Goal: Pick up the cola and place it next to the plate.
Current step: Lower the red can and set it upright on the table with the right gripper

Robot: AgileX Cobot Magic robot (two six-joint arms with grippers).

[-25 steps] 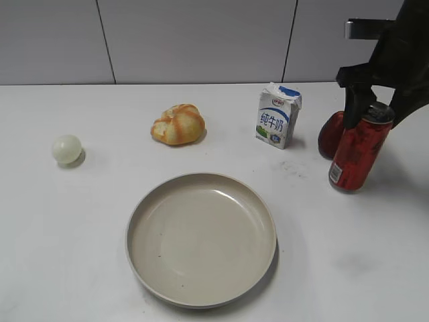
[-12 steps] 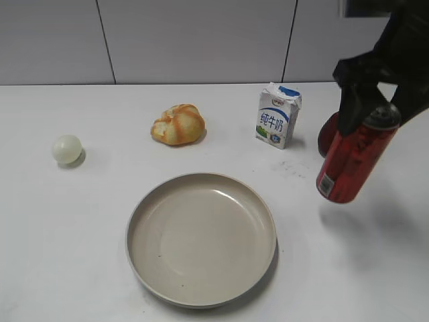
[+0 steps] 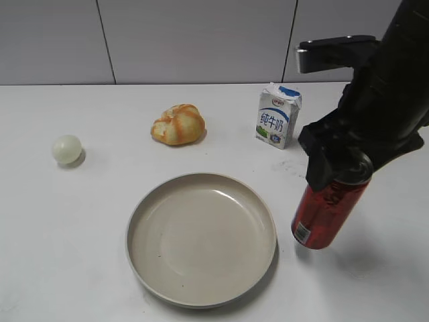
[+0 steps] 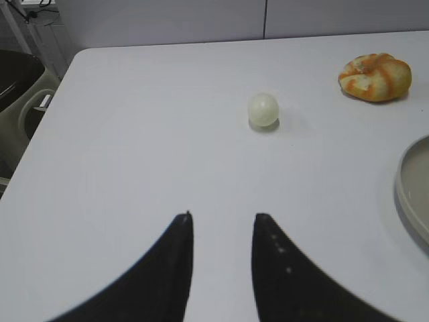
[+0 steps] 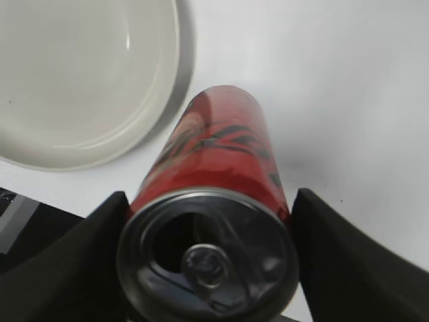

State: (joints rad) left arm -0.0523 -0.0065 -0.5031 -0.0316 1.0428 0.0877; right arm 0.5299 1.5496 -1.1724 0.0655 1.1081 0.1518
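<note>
Holding the cola (image 3: 323,216) near its top, the right hand (image 3: 338,168) pinches it tight, tilted just right of the plate (image 3: 201,238). Its smooth metal sides look slippery and easy to dent. Farther off, the left hand (image 4: 222,225) stays spread, empty.

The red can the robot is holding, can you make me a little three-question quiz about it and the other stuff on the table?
1. True or false: the right gripper grips the cola near its top.
2. What is closest to the cola?
A. the pale ball
B. the plate
C. the bread roll
3. Fill the gap: in the exterior view the cola is not upright but ____.

Key:
1. True. The right wrist view shows a finger on each side of the can's silver top.
2. B. The plate's rim lies just left of the can.
3. Tilted, its base leaning toward the plate.
</note>
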